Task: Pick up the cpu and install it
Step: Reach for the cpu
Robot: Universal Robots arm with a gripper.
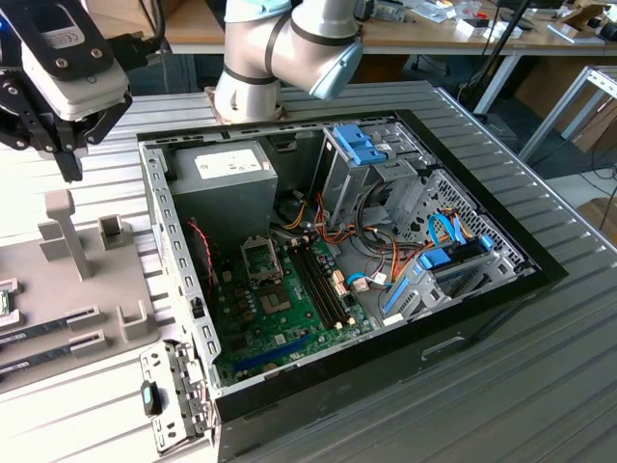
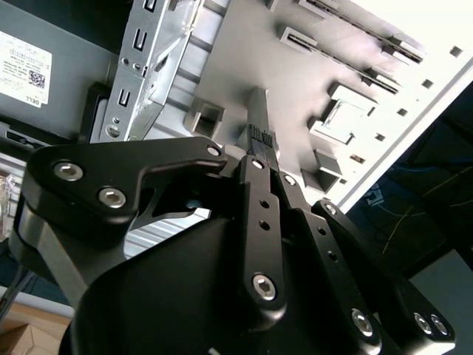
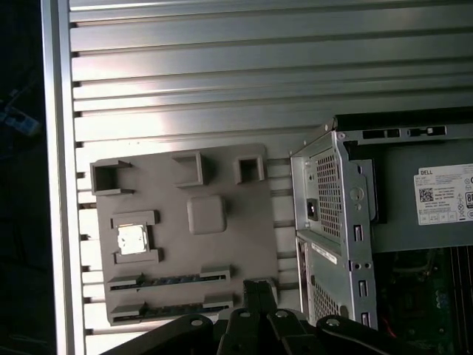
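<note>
Plainly, little of the work is done. The pincer (image 1: 69, 166) hangs at the upper left of the exterior view, its fingers closed on nothing. It is above the grey fixture tray (image 1: 96, 289), which lies on the ribbed desk (image 1: 540, 367) at the exterior view's left. The cpu (image 3: 133, 239) sits untouched in its square nest on that tray, apart from the pincer's tips, with two memory sticks (image 3: 159, 279) in slots just beside it. I judge the pick-up not begun and the whole install left to do. In the open computer case (image 1: 463, 289), at the middle of the exterior view, the green motherboard (image 1: 289, 299) lies exposed. Its socket (image 1: 258, 258) looks empty to me, though it is too small to be sure.

The first wrist view looks straight down on the cpu, silvery top up. The exterior view shows the inside of the case and the socket. The second wrist view shows the fingertips (image 2: 259, 140) pressed together, so the pincer carries nothing.
</note>
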